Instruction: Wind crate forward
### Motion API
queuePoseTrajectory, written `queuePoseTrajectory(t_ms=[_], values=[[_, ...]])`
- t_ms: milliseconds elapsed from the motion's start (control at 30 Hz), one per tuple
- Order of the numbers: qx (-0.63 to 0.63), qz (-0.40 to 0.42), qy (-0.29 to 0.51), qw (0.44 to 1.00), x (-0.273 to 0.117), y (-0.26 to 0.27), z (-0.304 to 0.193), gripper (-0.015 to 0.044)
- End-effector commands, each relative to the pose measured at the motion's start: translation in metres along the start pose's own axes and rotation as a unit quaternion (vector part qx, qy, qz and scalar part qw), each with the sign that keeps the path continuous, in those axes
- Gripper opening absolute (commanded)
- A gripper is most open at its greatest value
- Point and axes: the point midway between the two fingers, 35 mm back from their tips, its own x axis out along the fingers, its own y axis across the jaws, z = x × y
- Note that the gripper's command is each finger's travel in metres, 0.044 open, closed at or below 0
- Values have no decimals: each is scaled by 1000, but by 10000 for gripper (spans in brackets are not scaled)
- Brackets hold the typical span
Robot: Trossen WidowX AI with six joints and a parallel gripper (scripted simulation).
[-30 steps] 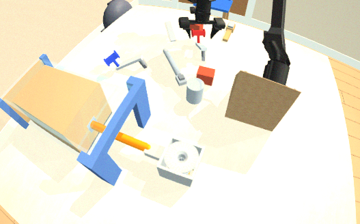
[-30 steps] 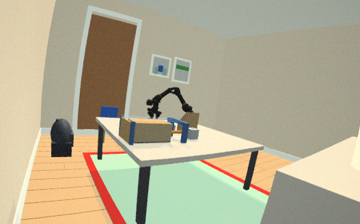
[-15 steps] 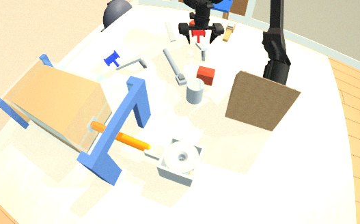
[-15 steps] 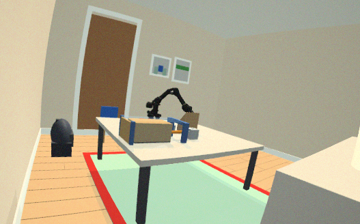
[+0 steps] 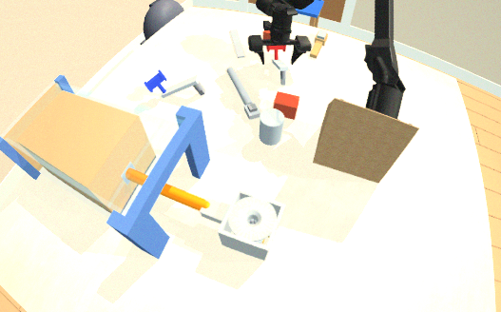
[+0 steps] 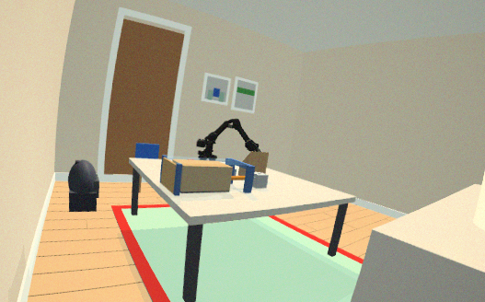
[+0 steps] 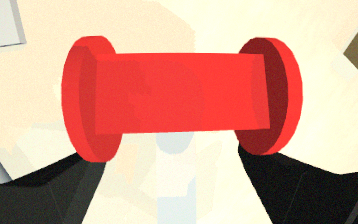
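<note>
The crate (image 5: pixel 78 138) (image 6: pixel 204 177) sits flat in the cubby, with a gap between its front and the blue frame (image 5: pixel 162 166) (image 6: pixel 248 180). An orange bar (image 5: pixel 184 196) runs from it toward the grey winch (image 5: pixel 241 244) (image 6: pixel 260 180), whose round top hole is empty. My gripper (image 5: pixel 279 62) (image 7: pixel 175 146) is open at the bench's far side, low over a red spool-shaped grip (image 5: pixel 276 48) (image 7: pixel 180 92) with a grey cranked shank. The fingers stand near the spool's two ends, whose flanges hide the fingertips in the wrist view. A blue-gripped grey crank (image 5: pixel 155 82) lies at the left.
A long grey wrench (image 5: pixel 240 87), a red block (image 5: pixel 286 104) and a grey cylinder (image 5: pixel 271 129) stand or lie between gripper and winch. A brown board (image 5: pixel 363 140) stands upright at the right. A pale strip (image 5: pixel 236 44) and a tan tool (image 5: pixel 317 48) lie beside the gripper.
</note>
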Motion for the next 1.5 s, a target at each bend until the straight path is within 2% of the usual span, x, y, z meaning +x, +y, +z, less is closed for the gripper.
queuePoseTrajectory(t_ms=[0,67,467,833,900,1033,1333,1467], values=[[-6,-1,6,1000,6,0,-5,440],[-6,-1,6,1000,6,0,-5,440],[-1,-1,1,1000,2,0,-1,125],[-1,-1,1,1000,2,0,-1,52],[-1,-1,1,1000,2,0,-1,0],[0,0,2,1000,0,0,-2,0],[-2,0,13,1000,-111,-22,-70,0],[-2,0,13,1000,-111,-22,-70,0]])
